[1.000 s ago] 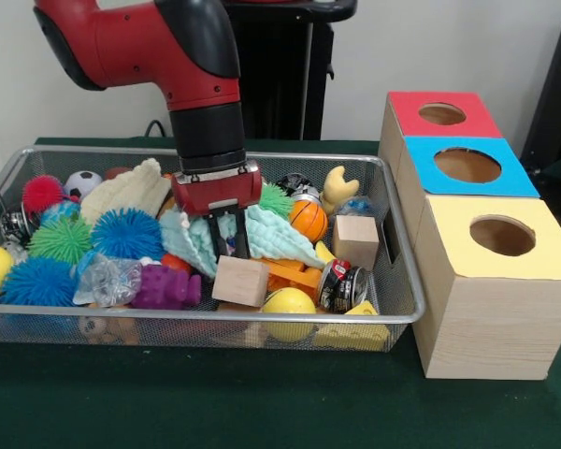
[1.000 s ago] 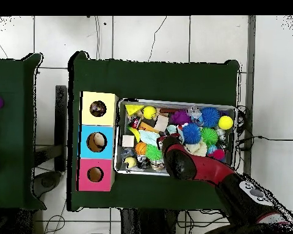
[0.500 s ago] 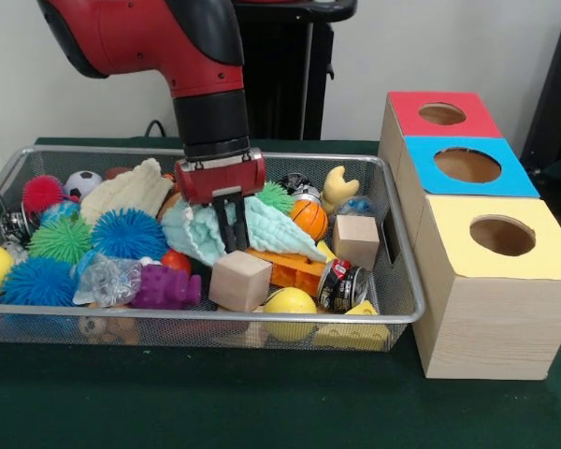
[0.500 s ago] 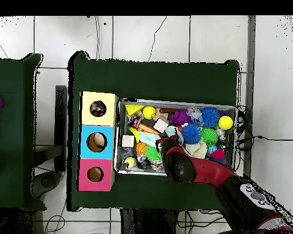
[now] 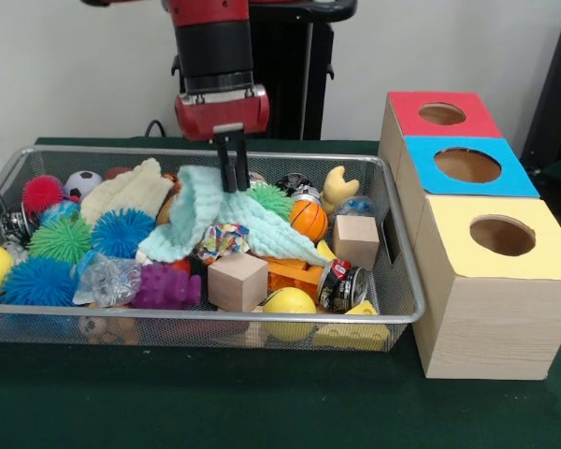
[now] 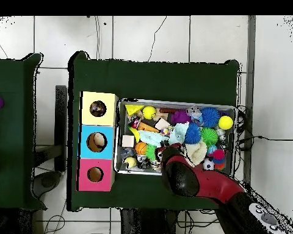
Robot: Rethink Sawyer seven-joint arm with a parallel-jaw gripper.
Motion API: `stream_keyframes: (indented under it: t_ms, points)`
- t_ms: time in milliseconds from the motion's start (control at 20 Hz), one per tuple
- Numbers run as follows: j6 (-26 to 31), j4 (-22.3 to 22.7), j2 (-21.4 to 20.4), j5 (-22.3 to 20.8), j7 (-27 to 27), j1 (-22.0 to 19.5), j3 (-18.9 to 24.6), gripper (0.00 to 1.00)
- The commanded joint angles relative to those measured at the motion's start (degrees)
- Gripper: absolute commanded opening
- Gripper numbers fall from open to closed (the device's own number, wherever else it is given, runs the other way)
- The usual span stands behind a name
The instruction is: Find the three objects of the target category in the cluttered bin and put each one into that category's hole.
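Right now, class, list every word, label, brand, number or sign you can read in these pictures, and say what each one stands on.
No text can be read in either view.
The small can lying in the wire bin has a printed label, too blurred to read.
The three-hole box bears only red, blue and yellow tops, no lettering.
The end effector, shut on the mint cloth, shows no marking.

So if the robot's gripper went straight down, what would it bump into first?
It already pinches the mint green cloth, so the gripper would push that cloth down onto the toys underneath, probably the small multicoloured toy.
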Motion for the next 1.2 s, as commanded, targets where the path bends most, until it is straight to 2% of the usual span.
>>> stream_keyframes:
  t_ms: [50,550,900,1200]
  points:
    - [8.4,7.1,-7.3,5.3,13.3,-1.4,4.5,0.0]
    - [7.6,7.7,-6.4,6.8,11.8,-2.3,5.0,0.0]
    - [2.2,5.5,-1.4,6.0,12.6,-1.0,2.6,0.0]
    - [0.0,4.2,-0.1,5.2,12.4,-0.5,2.1,0.0]
